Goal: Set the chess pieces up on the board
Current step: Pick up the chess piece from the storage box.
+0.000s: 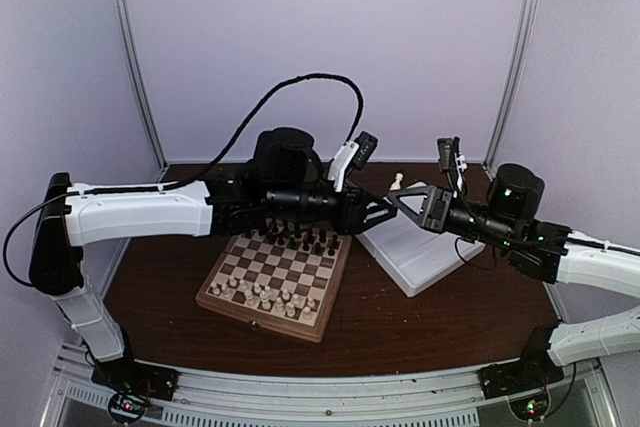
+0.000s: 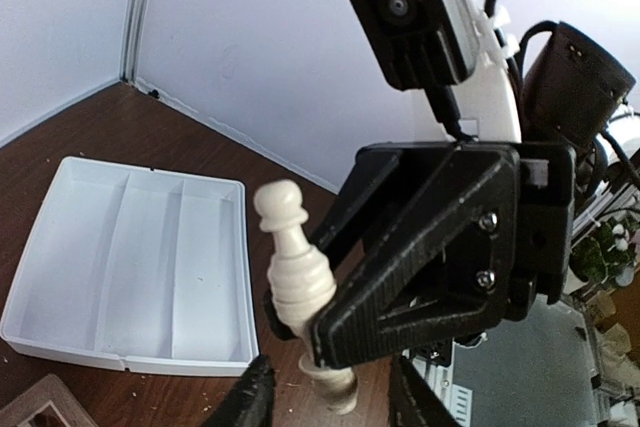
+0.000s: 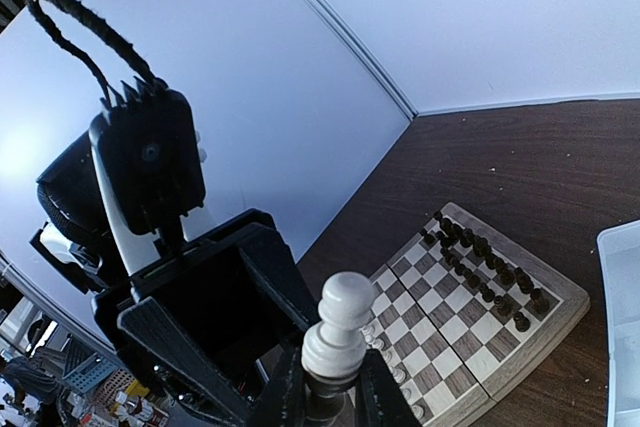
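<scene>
Cream chess piece [image 2: 295, 277] held in mid-air where the two hands meet.
Right hand [image 3: 335, 392] is clamped on the piece's stem, raised off the worktop [image 1: 400, 327] between the board [image 1: 262, 319] and the white tray [image 2: 130, 257]. Left hand [image 2: 335, 402] has its jaws apart, one on each side of the piece's foot, with gaps visible.

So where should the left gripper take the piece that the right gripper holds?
Probably the foot, which is bare below the right gripper, coming in level from the side opposite that gripper. The piece stands head up, and its round head would likely slip.
</scene>
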